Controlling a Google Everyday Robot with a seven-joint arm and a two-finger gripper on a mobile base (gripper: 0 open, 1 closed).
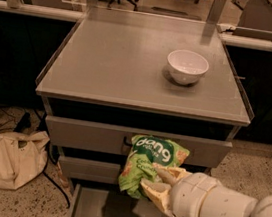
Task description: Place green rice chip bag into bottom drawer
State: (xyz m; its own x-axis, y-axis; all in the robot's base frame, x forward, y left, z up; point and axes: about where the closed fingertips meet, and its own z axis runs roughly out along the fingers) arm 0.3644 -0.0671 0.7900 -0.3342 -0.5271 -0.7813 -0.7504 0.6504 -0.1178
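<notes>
The green rice chip bag [149,164] hangs upright in front of the grey cabinet's drawer fronts, above the pulled-out bottom drawer [92,214]. My gripper [158,182] comes in from the lower right on a thick white arm and is shut on the bag's lower right part, with cream fingers [167,175] pressed against it. The bag casts a shadow on the drawer's flat grey floor below it.
A white bowl [187,66] stands on the cabinet top [107,61] at the right. A beige cloth sack [13,156] lies on the floor to the cabinet's left, with dark cables beside it. Office chairs stand far behind.
</notes>
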